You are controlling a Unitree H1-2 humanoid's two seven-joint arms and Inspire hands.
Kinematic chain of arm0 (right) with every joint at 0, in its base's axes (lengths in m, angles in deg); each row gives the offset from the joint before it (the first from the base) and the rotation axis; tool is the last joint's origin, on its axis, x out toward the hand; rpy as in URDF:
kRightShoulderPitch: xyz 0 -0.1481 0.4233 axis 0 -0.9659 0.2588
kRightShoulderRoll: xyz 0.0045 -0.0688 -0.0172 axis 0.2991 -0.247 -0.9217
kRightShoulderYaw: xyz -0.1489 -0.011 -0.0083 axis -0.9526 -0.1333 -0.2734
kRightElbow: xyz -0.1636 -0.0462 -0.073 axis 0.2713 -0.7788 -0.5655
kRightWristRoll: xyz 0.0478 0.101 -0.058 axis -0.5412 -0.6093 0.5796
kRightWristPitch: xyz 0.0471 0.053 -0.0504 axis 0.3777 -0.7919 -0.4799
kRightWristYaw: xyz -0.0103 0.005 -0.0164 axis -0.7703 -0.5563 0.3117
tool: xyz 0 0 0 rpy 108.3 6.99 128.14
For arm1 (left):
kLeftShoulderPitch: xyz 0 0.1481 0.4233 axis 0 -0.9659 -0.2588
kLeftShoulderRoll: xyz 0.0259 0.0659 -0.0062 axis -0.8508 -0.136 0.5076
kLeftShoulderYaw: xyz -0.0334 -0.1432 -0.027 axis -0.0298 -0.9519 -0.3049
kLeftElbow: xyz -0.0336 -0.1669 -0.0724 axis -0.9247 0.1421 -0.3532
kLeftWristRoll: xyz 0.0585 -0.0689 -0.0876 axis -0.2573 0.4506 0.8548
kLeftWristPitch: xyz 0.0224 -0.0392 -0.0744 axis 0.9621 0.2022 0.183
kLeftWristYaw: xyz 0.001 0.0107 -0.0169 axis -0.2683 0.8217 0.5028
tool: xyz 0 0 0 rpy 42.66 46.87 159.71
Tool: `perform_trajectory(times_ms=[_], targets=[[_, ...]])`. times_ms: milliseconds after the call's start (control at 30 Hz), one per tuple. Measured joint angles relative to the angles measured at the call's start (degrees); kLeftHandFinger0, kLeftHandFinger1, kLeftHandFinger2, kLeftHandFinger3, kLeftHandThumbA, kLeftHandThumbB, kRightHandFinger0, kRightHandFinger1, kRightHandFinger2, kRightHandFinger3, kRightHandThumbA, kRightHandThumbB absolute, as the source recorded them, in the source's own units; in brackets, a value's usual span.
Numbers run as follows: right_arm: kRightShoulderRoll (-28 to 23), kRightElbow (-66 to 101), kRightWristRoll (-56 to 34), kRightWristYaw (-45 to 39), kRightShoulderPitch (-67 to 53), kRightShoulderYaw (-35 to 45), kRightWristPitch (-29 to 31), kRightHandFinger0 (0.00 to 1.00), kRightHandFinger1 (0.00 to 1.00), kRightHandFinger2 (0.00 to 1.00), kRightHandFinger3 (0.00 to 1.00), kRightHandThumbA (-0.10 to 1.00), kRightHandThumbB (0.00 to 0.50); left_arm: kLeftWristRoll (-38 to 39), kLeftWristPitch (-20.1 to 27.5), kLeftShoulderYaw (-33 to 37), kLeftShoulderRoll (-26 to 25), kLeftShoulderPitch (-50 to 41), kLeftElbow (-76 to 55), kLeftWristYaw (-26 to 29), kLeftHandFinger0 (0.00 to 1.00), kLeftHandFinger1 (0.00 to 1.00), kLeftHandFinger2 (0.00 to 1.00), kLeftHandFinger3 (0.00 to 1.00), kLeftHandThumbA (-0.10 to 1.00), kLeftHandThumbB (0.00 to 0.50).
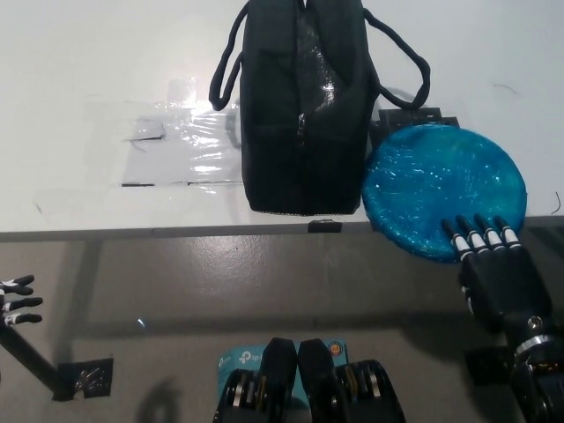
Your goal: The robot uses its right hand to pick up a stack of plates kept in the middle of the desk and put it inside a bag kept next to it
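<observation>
The black right hand (493,273), fingers spread and holding nothing, overlaps the near rim of the blue plate stack (443,189); the black bag (304,106) stands just left of the stack.

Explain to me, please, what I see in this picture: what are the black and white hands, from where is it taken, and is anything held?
The picture comes from a camera on a humanoid robot's head, looking steeply down at a white desk. The black right hand is the robot's own; its fingertips lie on the near edge of a blue stack of plates, which hangs partly over the desk's edge. It does not grip the plates. Beside the plates, on their left, stands a black bag with handles. The white left hand rests low at the picture's left edge, fingers apart, holding nothing.
</observation>
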Motion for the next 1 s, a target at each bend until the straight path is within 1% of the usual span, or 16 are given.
perform_trajectory(times_ms=[133, 200, 233, 267, 300, 367, 433, 467, 500, 533, 667, 767, 833, 867, 933, 1000], targets=[[0.0, -3.7, -0.1, 4.9, 0.9, 0.0, 0.1, 1.00, 1.00, 1.00, 1.00, 0.19, 0.437, 0.0, 0.0, 0.1, 0.0, -0.2, 0.2, 0.0, 0.44, 0.50, 0.67, 0.76, 0.71, 0.000], [-0.1, -5.4, -0.1, 7.1, 1.5, 0.0, 0.2, 1.00, 1.00, 1.00, 1.00, 0.19, 0.455, 0.0, 0.0, 0.1, 0.1, -0.3, 0.3, 0.0, 0.47, 0.52, 0.67, 0.75, 0.72, 0.000], [-0.1, -6.6, -0.1, 8.3, 2.0, 0.0, 0.3, 0.95, 1.00, 1.00, 1.00, 0.20, 0.436, 0.0, 0.0, 0.2, 0.1, -0.4, 0.4, 0.0, 0.46, 0.52, 0.67, 0.76, 0.73, 0.000], [-0.1, -7.5, -0.1, 9.5, 2.4, 0.1, 0.3, 0.78, 0.86, 0.97, 1.00, 0.20, 0.406, 0.0, 0.0, 0.2, 0.1, -0.4, 0.5, 0.0, 0.46, 0.51, 0.66, 0.75, 0.73, 0.000], [-0.2, -8.5, -0.1, 10.6, 2.8, 0.1, 0.4, 0.65, 0.77, 0.89, 1.00, 0.20, 0.392, 0.0, 0.0, 0.2, 0.1, -0.5, 0.5, 0.0, 0.45, 0.51, 0.66, 0.74, 0.73, 0.000], [-0.3, -10.1, -0.2, 12.8, 3.5, 0.0, 0.5, 0.28, 0.37, 0.41, 1.00, 0.18, 0.410, 0.0, 0.0, 0.3, 0.1, -0.6, 0.5, 0.0, 0.45, 0.50, 0.65, 0.74, 0.71, 0.000], [-0.5, -11.6, -0.2, 15.9, 4.6, 0.0, 0.9, 0.02, 0.14, 0.13, 1.00, 0.22, 0.350, 0.0, 0.0, 0.4, 0.0, -0.7, 0.6, 0.0, 0.43, 0.49, 0.64, 0.73, 0.70, 0.000], [-0.5, -12.2, -0.2, 16.9, 5.1, 0.0, 1.0, 0.00, 0.02, 0.02, 1.00, 0.14, 0.313, 0.0, 0.0, 0.5, 0.1, -0.7, 0.6, 0.0, 0.44, 0.49, 0.63, 0.72, 0.69, 0.000], [-0.5, -13.1, -0.2, 18.5, 5.7, -0.1, 1.4, 0.00, 0.00, 0.00, 1.00, 0.13, 0.295, 0.0, 0.0, 0.6, 0.1, -0.8, 0.6, 0.0, 0.44, 0.49, 0.62, 0.72, 0.68, 0.000], [-0.5, -13.6, -0.2, 19.3, 6.1, -0.1, 1.6, 0.00, 0.00, 0.00, 0.87, -0.08, 0.176, 0.0, 0.0, 0.7, 0.1, -0.8, 0.5, 0.0, 0.45, 0.49, 0.62, 0.72, 0.67, 0.000], [-0.9, -16.1, -0.3, 24.3, 8.3, -0.2, 3.0, 0.00, 0.00, 0.06, 0.33, -0.10, 0.137, 0.0, 0.0, 1.0, 0.0, -1.0, 0.6, 0.0, 0.44, 0.49, 0.62, 0.71, 0.66, 0.000], [-1.5, -17.8, -0.3, 27.8, 9.1, -0.6, 4.1, 0.00, 0.00, 0.26, 0.01, -0.10, 0.067, 0.0, 0.0, 1.1, 0.0, -1.1, 0.6, 0.0, 0.42, 0.48, 0.61, 0.71, 0.67, 0.000], [-2.1, -19.1, -0.4, 30.4, 9.5, -0.9, 5.0, 0.00, 0.00, 0.39, 0.05, -0.10, 0.040, 0.0, 0.0, 1.2, 0.0, -1.1, 0.5, 0.0, 0.42, 0.48, 0.61, 0.71, 0.68, 0.000], [-2.3, -19.6, -0.5, 31.3, 9.5, -1.0, 5.5, 0.00, 0.01, 0.48, 0.18, -0.10, 0.137, 0.0, 0.0, 1.2, 0.0, -1.2, 0.5, 0.0, 0.42, 0.48, 0.61, 0.72, 0.68, 0.000], [-2.8, -20.5, -1.0, 33.7, 9.5, -1.0, 6.8, 0.00, 0.00, 0.48, 0.38, -0.10, 0.324, 0.0, 0.0, 1.2, 0.0, -1.2, 0.5, 0.0, 0.43, 0.48, 0.62, 0.72, 0.69, 0.000], [-3.2, -20.9, -2.1, 35.8, 9.5, -1.0, 8.1, 0.00, 0.00, 0.45, 0.47, -0.10, 0.306, 0.0, 0.0, 1.2, -0.1, -1.3, 0.5, 0.0, 0.44, 0.48, 0.63, 0.73, 0.70, 0.000]])
